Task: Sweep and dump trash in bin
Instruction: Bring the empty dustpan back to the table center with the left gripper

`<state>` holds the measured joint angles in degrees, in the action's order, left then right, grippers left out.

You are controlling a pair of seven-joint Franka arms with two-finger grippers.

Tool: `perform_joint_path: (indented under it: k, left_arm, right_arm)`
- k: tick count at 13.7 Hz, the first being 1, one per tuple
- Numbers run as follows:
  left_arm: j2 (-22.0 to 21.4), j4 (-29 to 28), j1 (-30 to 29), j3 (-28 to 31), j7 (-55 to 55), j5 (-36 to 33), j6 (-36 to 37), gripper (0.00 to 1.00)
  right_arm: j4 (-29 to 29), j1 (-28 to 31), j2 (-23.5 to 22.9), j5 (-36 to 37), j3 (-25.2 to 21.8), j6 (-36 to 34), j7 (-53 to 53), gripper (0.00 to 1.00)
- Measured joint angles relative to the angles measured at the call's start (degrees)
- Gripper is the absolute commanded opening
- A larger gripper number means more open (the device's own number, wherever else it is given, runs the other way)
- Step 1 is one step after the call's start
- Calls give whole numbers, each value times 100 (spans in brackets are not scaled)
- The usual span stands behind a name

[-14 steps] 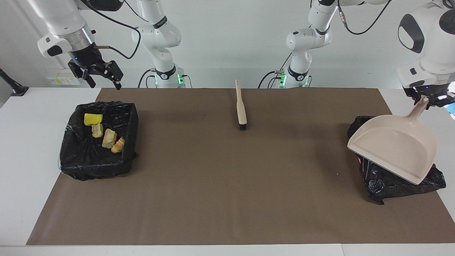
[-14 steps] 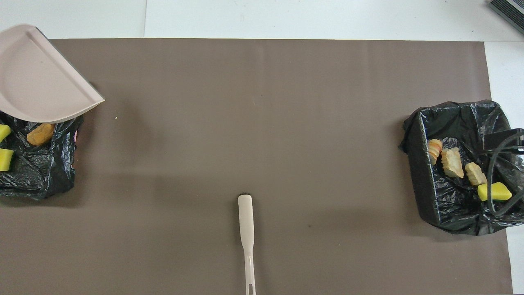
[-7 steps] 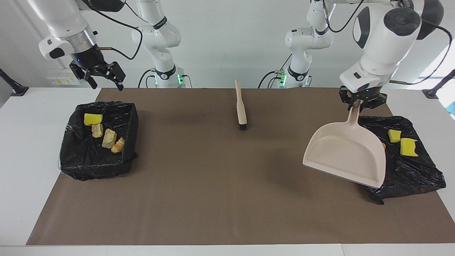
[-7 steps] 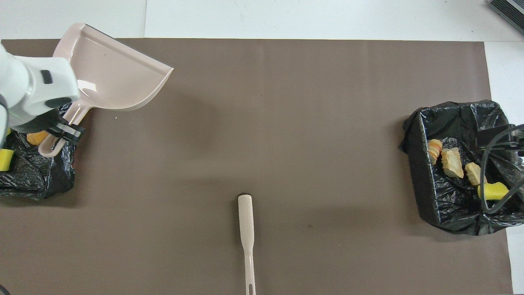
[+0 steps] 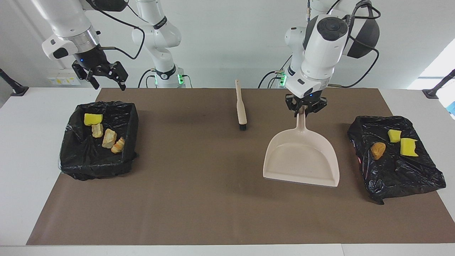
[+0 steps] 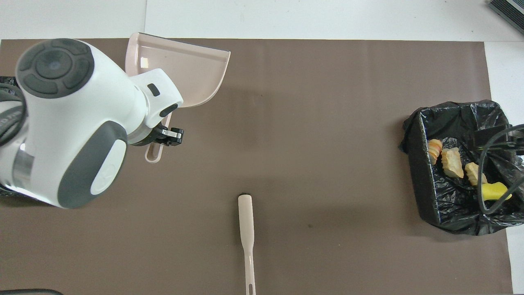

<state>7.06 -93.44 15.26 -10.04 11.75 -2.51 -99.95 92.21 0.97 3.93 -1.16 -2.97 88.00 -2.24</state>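
My left gripper [image 5: 302,111] is shut on the handle of the beige dustpan [image 5: 301,160], which it holds high over the brown mat beside the bin [image 5: 401,177] at the left arm's end. The pan is empty; overhead, the arm covers part of the dustpan [image 6: 192,67]. That bin holds trash: two yellow sponge bits [image 5: 408,147] and an orange chunk [image 5: 378,150]. The other bin [image 5: 89,167], at the right arm's end, holds a yellow sponge bit [image 5: 93,118] and tan chunks [image 5: 109,138]. My right gripper [image 5: 108,84] hangs open high over that bin.
A beige brush [image 5: 241,106] lies on the mat near the robots, midway between the arms, bristles pointing away from them; overhead the brush [image 6: 246,229] shows near the bottom edge. Both bins are lined with black bags. The bin [image 6: 421,176] wall stands upright.
The left arm has swung the dustpan off the bin at its end toward the mat's middle and levelled it, uncovering the trash there. The right gripper barely shifted.
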Motion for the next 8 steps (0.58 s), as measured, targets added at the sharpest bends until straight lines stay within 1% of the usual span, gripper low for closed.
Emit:
perform_joint_path:
  k: [2,4,6,8]
  left_arm:
    - [81,-316,234,2,168,304,-424,0]
    - [327,-478,492,0,248,417,-663,0]
    - [658,-500,722,-1,282,504,-907,0]
    - [816,-501,888,0,291,598,-1139,0]
  right_arm:
    - [17,0,8,1,3,90,12,100]
    - [73,-2,28,1,9,157,18,100]
    - [178,-2,72,1,9,190,102,100]
    - [253,-2,112,1,9,216,137,100]
